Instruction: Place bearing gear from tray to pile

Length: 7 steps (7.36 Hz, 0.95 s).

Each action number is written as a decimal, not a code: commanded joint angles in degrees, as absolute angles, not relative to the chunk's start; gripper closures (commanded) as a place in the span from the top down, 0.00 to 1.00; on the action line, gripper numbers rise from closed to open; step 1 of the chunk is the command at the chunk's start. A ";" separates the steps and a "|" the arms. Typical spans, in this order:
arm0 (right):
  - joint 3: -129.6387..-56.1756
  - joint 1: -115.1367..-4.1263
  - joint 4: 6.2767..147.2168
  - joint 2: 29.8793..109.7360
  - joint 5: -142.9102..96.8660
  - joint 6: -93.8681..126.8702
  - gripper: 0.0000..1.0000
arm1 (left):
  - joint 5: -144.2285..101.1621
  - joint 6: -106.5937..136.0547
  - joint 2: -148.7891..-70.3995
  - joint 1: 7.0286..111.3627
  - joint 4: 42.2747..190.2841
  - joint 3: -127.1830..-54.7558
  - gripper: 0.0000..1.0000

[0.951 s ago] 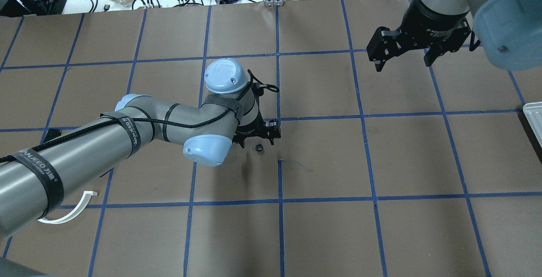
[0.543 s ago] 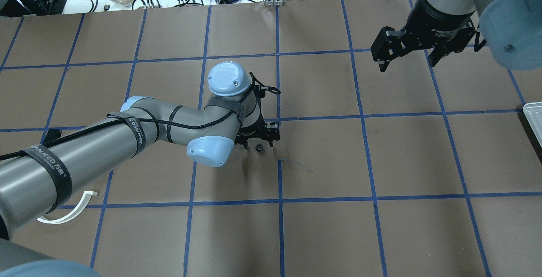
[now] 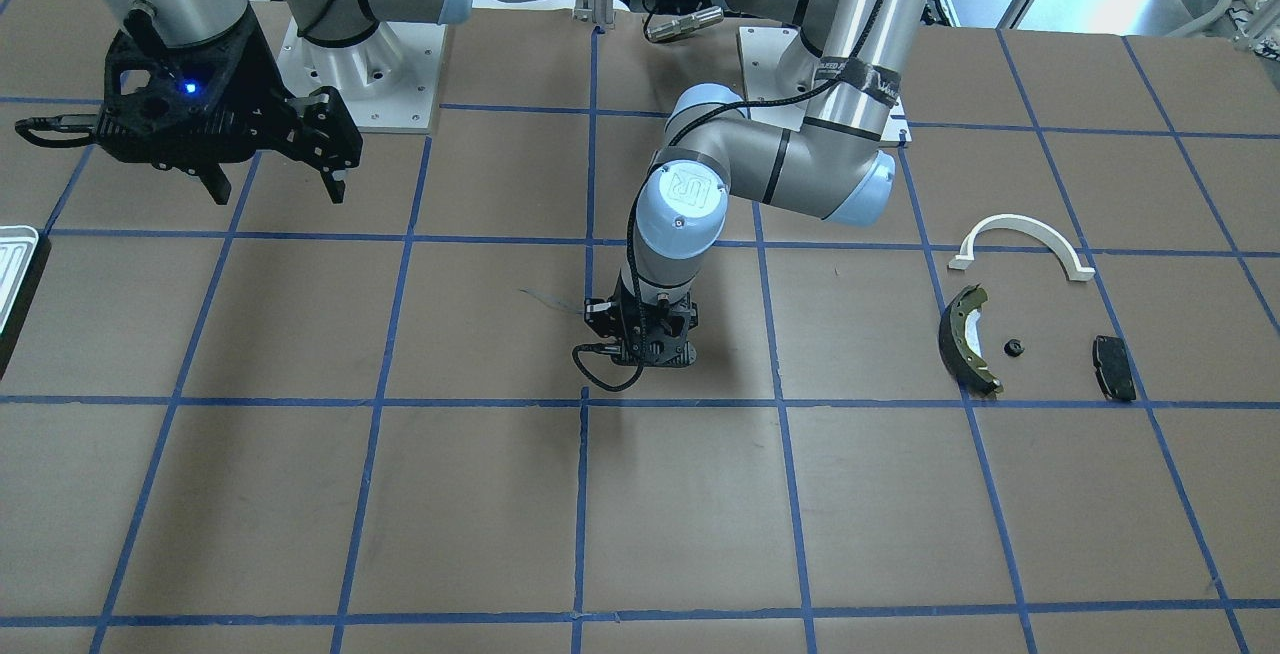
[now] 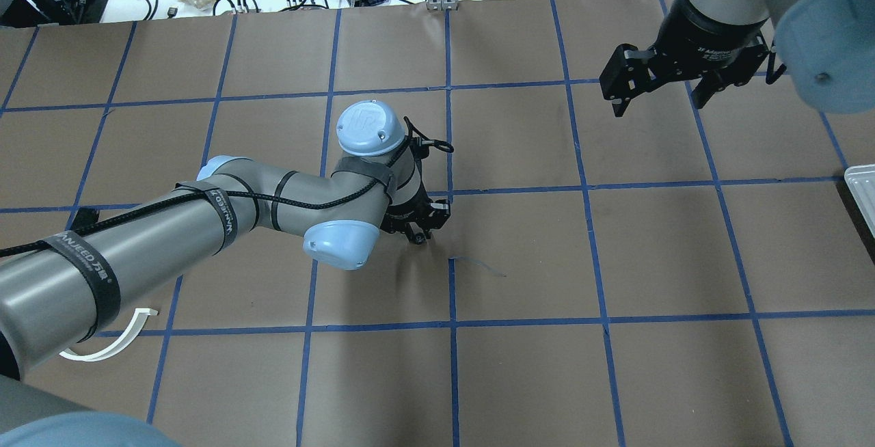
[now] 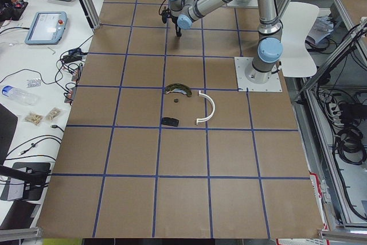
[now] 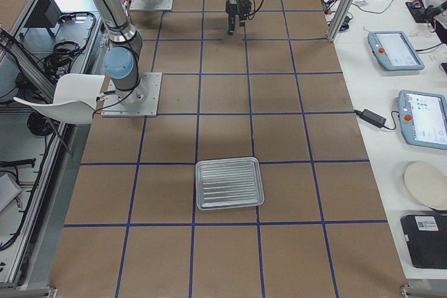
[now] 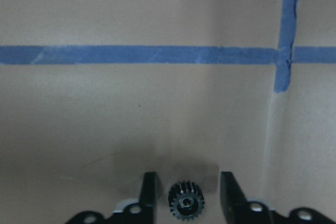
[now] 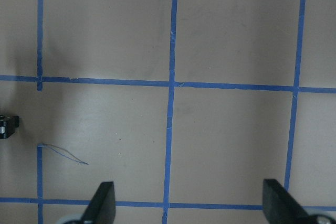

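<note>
The left pincer (image 7: 188, 188) straddles the bearing gear (image 7: 185, 206) on the tabletop (image 7: 131, 124), spread, a gap on either side. The right pincer (image 4: 660, 104) hangs spread wide.

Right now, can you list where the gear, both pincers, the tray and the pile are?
left pincer: open, down around the gear
gear: on the table, between the fingers, untouched
right pincer: open, empty, up high
tray: empty, far on robot's right
pile: white arch, brake shoe, black pad, on robot's left
</note>
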<state>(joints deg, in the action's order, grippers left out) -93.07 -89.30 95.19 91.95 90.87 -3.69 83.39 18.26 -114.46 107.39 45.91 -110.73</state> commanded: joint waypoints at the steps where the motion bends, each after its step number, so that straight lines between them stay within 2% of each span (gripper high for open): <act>1: -93.08 -89.30 95.19 92.02 90.88 -3.69 1.00 | 83.41 15.23 -113.65 106.97 45.79 -110.31 0.00; 3: -93.08 -89.30 95.19 92.02 90.88 -3.69 1.00 | 83.58 9.51 -111.19 102.17 53.72 -104.89 0.00; 5: -92.82 -89.38 95.01 92.02 89.83 -2.82 1.00 | 83.67 0.14 -110.22 91.38 71.10 -93.66 0.00; 7: -91.41 -89.65 91.86 92.02 90.17 1.03 1.00 | 83.85 -16.01 -110.13 77.68 82.75 -87.21 0.00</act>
<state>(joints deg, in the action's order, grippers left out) -92.14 -89.43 93.34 92.02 90.14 -1.41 83.77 -7.08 -110.23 85.88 76.00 -90.98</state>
